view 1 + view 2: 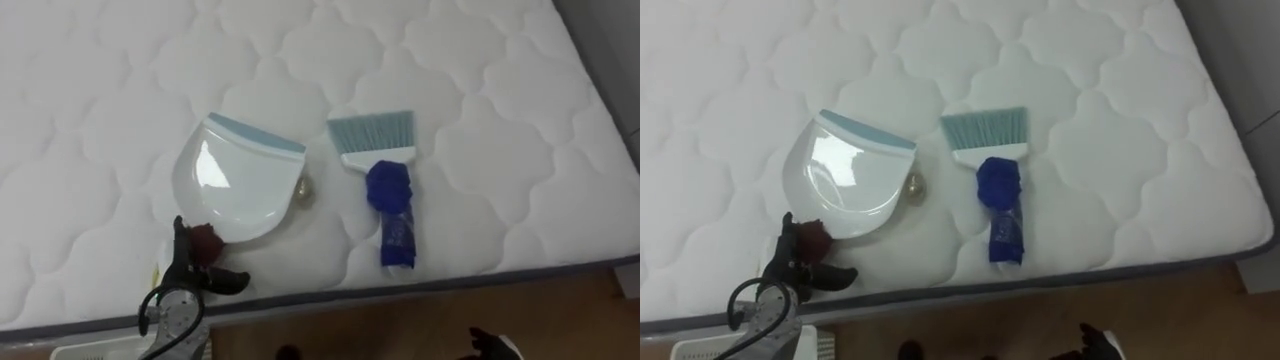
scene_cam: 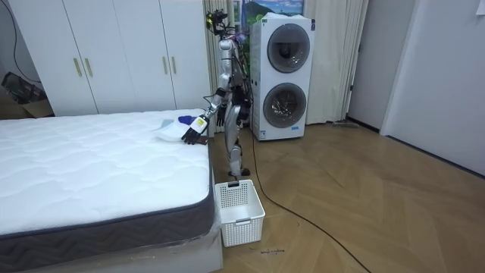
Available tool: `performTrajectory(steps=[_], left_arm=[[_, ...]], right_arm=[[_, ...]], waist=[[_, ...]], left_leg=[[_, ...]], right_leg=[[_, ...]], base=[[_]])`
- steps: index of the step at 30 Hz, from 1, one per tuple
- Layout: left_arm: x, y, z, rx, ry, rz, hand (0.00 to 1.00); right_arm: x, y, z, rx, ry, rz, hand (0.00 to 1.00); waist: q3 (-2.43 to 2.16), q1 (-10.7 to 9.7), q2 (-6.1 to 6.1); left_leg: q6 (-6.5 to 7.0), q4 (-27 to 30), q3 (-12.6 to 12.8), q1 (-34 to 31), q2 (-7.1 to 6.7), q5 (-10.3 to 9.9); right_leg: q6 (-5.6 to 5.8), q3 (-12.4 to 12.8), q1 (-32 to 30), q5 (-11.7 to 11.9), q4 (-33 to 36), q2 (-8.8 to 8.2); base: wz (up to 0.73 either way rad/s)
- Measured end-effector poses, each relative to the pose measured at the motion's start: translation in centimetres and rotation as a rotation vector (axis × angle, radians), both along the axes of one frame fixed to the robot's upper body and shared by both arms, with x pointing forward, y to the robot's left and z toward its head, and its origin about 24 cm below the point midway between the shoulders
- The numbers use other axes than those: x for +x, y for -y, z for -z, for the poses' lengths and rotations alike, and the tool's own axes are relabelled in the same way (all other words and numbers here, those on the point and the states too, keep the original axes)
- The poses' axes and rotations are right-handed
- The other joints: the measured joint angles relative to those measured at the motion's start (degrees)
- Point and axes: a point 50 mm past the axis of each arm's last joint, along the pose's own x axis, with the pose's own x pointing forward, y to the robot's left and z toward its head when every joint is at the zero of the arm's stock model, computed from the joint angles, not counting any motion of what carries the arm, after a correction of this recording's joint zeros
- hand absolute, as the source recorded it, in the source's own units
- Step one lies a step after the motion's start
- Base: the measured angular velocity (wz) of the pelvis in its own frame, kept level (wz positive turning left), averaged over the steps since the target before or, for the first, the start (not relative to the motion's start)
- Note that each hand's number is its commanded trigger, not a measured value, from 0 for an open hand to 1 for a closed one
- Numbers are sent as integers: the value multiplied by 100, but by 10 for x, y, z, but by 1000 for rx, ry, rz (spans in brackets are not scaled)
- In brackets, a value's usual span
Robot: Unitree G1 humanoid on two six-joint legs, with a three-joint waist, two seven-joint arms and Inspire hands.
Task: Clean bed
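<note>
Quilted white mattress [image 1: 480, 150] carries everything. At its near edge the left hand [image 1: 195, 270] is open at the red handle of a white dustpan [image 1: 235, 185]. A small crumpled scrap [image 1: 304, 188] lies just beside the pan, then a blue-handled brush [image 1: 385, 185]. The right hand [image 1: 497, 346] shows at the lower edge, and it is open.

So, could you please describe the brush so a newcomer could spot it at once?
On the white mattress, by the edge nearest the robot, two tools lie side by side. The brush is the one right of the round white dustpan: pale blue bristles, white head, dark blue handle.
</note>
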Motion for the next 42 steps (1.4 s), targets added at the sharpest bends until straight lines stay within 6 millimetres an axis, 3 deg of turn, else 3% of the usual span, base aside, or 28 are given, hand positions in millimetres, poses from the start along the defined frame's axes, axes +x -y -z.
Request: performTrajectory(steps=[16,21,22,23,24,25,40,42], left_arm=[[0,1,2,36,-21,3,0],[2,-2,3,65,-50,-25,0],[1,-2,3,69,-55,-29,17],[0,-3,4,77,-62,-35,55],[1,-3,4,81,-66,-38,81],[2,-3,4,83,-71,-41,100],[13,-36,-8,142,-98,-142,100],[11,-35,-4,113,-136,-140,100]], right_arm=[[-3,-1,1,8,-3,40,0],[3,-4,-1,-7,12,38,0],[3,-4,0,-7,12,38,0],[2,-4,0,-8,7,41,0],[2,-4,0,-9,2,43,0],[3,-4,0,-12,4,45,0],[8,-8,-2,-13,16,43,0],[11,-7,-3,-15,25,41,0]], waist=[[-2,1,2],[-2,1,-6],[-2,1,-7],[-2,-8,-9],[-2,-11,-9],[3,-19,-22],[16,-155,-3],[42,-177,49]], left_leg=[[-1,-14,65,-11,18,-1],[3,-3,230,-122,25,-2],[3,-2,243,-132,32,-2],[2,6,267,-137,45,-2],[2,13,283,-141,52,-2],[2,31,314,-155,54,-3],[-5,286,285,-383,98,-52],[3,357,270,-463,107,-84]], right_leg=[[-8,-10,-20,-15,3,-32],[-11,175,-301,-18,218,-17],[-15,179,-315,-21,218,-16],[-19,186,-324,-23,219,-13],[-22,206,-335,-25,229,-13],[-31,235,-385,-32,290,-18],[-60,226,-559,-92,469,1],[-55,212,-592,-95,476,8]], base=[[0],[-15],[-10],[-8],[-10],[-7],[0],[2]])
